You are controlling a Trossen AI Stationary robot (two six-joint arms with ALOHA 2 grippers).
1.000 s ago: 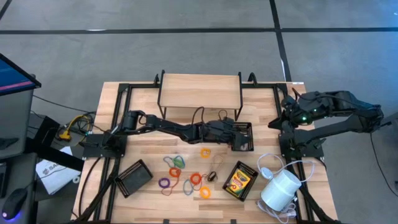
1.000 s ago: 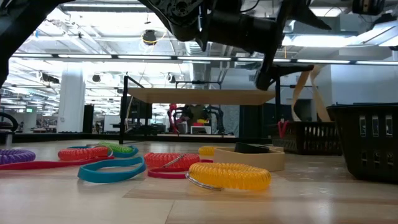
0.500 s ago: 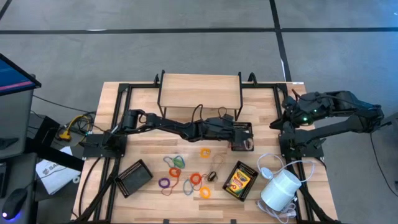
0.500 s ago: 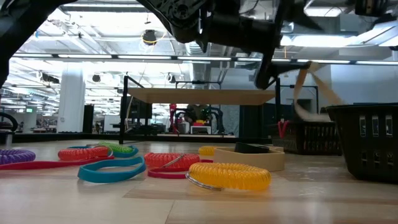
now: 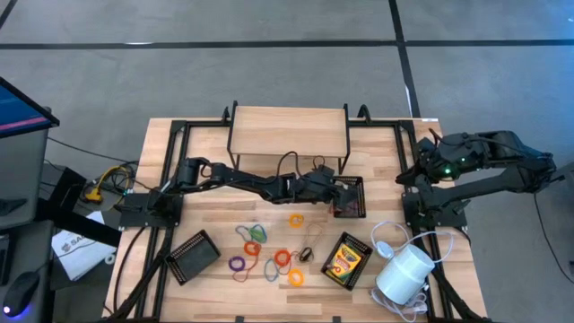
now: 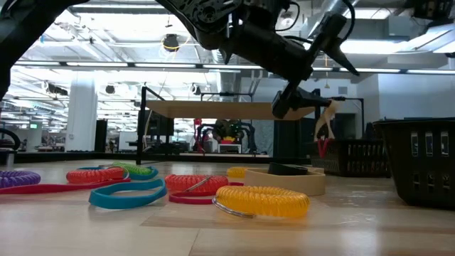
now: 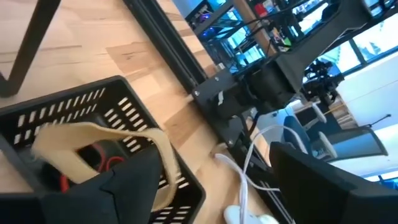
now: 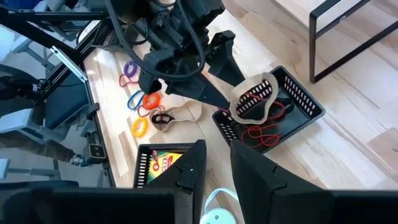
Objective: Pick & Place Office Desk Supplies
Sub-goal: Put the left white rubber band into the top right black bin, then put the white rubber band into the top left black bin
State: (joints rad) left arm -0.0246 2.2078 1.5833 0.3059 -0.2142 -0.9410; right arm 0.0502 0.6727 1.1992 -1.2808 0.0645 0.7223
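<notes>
My left gripper (image 5: 343,193) reaches across the table and hovers open above the black mesh tray (image 5: 357,185), which holds red elastic loops (image 8: 264,134). A tan elastic band (image 7: 81,134) hangs from one of its fingers. Several coloured loops (image 5: 269,256) lie flat on the table nearer the front, and a yellow coiled one (image 6: 263,200) shows in the low view. A yellow-and-green crayon box (image 5: 345,260) lies in a second black tray. My right gripper (image 8: 217,168) waits high at the table's right edge, slightly open, nothing between its fingers. My left gripper has the tan band draped over one finger (image 7: 134,177); the band's fold (image 7: 163,152) lies across that finger, the other finger stands clear. The fingers slant down from the table's left. The band hangs slack over the tray (image 8: 298,99); whether it touches the tray I cannot tell.
A wooden riser shelf (image 5: 287,130) on black legs stands at the back middle. A third black tray (image 5: 193,254) lies front left. A white cylinder (image 5: 404,274) with a white cord sits front right. Another tan band (image 8: 183,113) lies on the table by the loops.
My left gripper has tipped downward and rolled above the mesh tray, staying open. The tan band has swung with it: it still hangs below the finger over the tray.
</notes>
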